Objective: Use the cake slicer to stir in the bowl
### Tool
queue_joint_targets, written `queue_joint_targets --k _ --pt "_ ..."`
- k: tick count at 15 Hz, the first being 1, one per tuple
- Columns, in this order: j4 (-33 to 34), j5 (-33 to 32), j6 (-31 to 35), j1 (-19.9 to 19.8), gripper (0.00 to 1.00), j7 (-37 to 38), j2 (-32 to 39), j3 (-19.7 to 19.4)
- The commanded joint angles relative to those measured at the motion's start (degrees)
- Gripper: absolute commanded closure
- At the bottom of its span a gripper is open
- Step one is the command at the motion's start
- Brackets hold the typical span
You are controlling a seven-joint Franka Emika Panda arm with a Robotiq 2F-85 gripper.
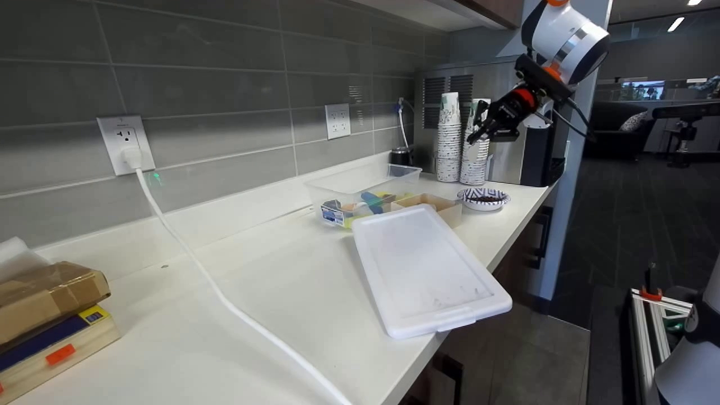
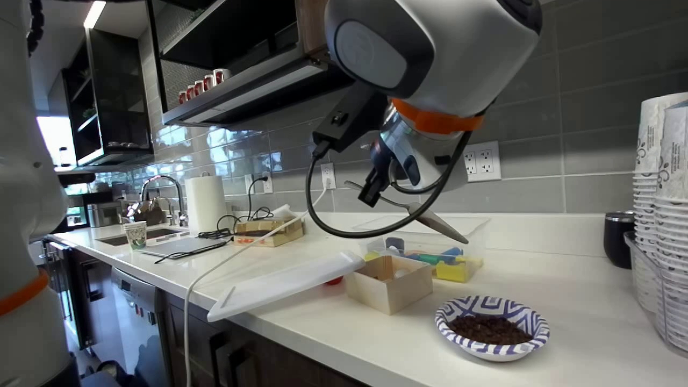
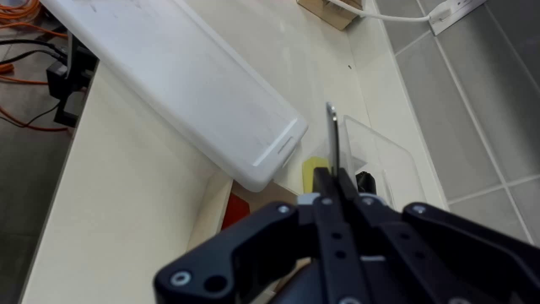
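Note:
The bowl [image 2: 497, 355] is white with a blue zigzag pattern and holds dark brown grains. It stands upright on the counter and also shows in an exterior view [image 1: 484, 206]. It is out of the wrist view. My gripper [image 3: 334, 172] is shut on the cake slicer [image 3: 333, 135], a thin metal tool seen edge-on between the fingertips. In an exterior view the slicer's blade [image 2: 439, 224] points down to the right, in the air, above and to the left of the bowl in the picture. My gripper also hangs high over the counter in an exterior view [image 1: 475, 135].
A white lid [image 1: 424, 270] lies tilted, overhanging the counter edge. A pale wooden box [image 2: 371, 290] and a clear bin [image 1: 320, 197] with coloured items stand near the bowl. Stacked paper cups [image 1: 449, 152] and a dark tumbler [image 2: 618, 239] stand behind. A white cable [image 1: 225, 301] crosses the counter.

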Motion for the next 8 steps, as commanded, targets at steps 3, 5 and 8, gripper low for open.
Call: queue_joint_targets --k 3,5,8 --pt "7.7 5.8 -6.3 -2.4 0.99 -0.3 11.0 1.4" --pt "9.5 7.2 -7.8 -3.3 0.99 -0.1 13.9 1.9" --pt "11.6 8.2 -8.6 -4.6 0.99 0.4 17.3 2.5"
